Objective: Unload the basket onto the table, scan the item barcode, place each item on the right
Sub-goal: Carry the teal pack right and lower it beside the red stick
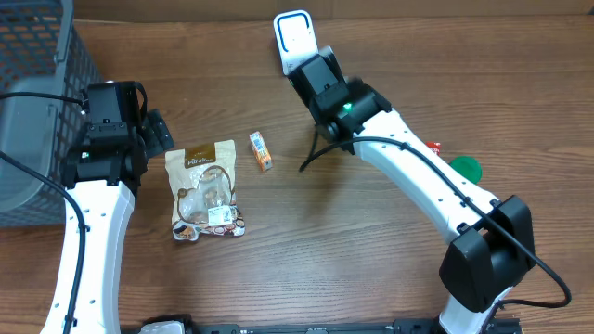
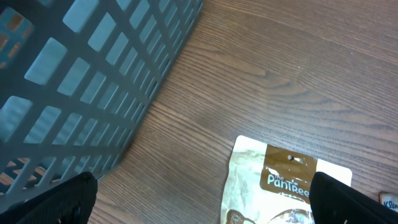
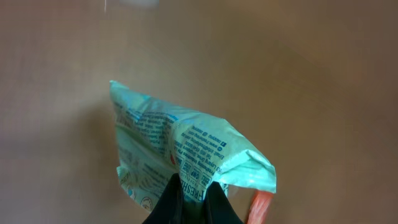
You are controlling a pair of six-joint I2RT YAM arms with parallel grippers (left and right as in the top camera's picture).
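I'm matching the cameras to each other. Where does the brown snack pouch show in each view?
Overhead: the brown snack pouch lies left of centre.
Left wrist: bottom right, cut off by the edge.
Right wrist: not in it.
Shared landmark: the grey basket, at the left in overhead and left wrist.

Mint-green packet point(image 3: 180, 146) with dark print, grey latticed basket point(image 1: 32, 139), tan-and-brown pouch point(image 1: 206, 190).

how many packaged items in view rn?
3 clear: brown pouch and small orange box on the table between the arms, green packet pinched in the right gripper. A green thing and a red bit behind the right arm may be more.
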